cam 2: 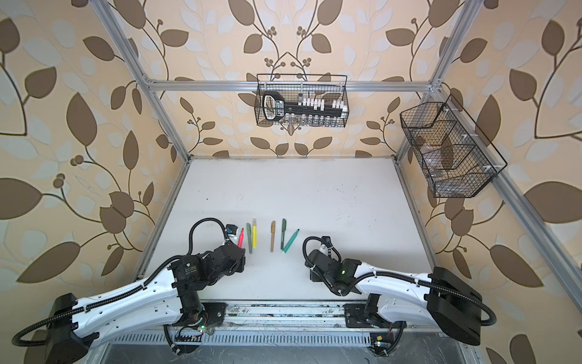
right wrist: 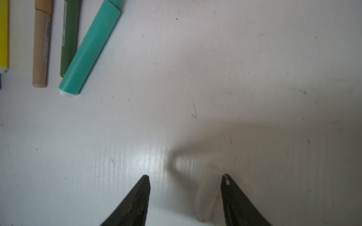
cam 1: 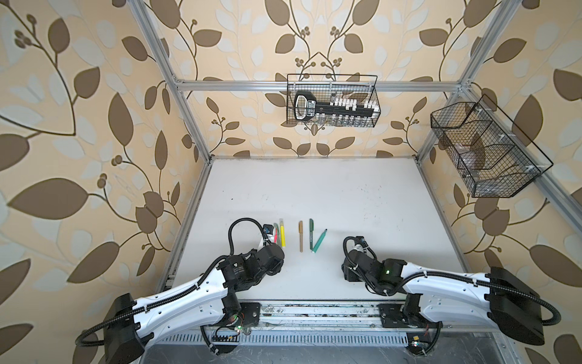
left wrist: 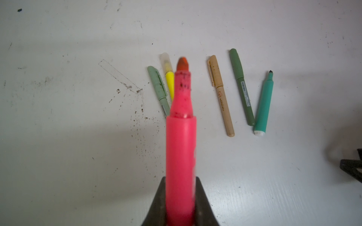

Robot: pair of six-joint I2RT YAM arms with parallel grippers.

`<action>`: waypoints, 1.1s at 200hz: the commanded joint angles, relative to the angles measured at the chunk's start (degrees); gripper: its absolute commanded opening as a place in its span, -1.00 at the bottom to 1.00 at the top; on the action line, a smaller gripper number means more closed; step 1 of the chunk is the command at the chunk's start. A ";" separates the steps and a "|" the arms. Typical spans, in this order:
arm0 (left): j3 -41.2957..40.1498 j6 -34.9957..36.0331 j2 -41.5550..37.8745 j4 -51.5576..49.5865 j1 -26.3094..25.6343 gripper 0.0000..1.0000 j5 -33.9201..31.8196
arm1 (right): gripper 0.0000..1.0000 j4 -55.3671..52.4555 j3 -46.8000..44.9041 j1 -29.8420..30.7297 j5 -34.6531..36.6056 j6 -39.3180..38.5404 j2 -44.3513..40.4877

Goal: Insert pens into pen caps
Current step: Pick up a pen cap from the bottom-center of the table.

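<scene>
My left gripper (left wrist: 181,179) is shut on the pink-red marker (left wrist: 181,137), whose bare orange tip points away from the wrist above the table. It also shows in a top view as the pink-red marker (cam 2: 241,238). On the table lie a sage green pen (left wrist: 157,88), a yellow marker (left wrist: 169,78) under a clear cap, a tan pen (left wrist: 220,94) and a dark green pen (left wrist: 242,86), all capped. The green marker (left wrist: 264,105) lies uncapped. My right gripper (right wrist: 186,176) stands open low over the table. A clear pen cap (right wrist: 206,193) lies between its fingers, close to one finger.
The white table (cam 1: 315,189) is fenced by an aluminium frame. A wire basket (cam 1: 333,101) with a black tool hangs on the back wall. Another wire basket (cam 1: 485,151) hangs on the right wall. The arms' base rail (cam 1: 315,310) runs along the front edge.
</scene>
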 commanded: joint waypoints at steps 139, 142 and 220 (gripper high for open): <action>-0.01 -1.06 -1.49 -0.54 -0.44 -1.00 -2.39 | -0.10 -6.85 5.65 4.23 5.45 0.06 11.11; -0.06 -1.12 -1.50 -0.53 -0.44 -1.00 -2.38 | -0.14 -6.87 5.63 4.21 5.42 0.05 11.36; 0.01 -1.31 -1.62 -0.70 -0.44 -1.00 -2.55 | -0.61 -8.30 5.45 5.17 6.05 1.23 11.59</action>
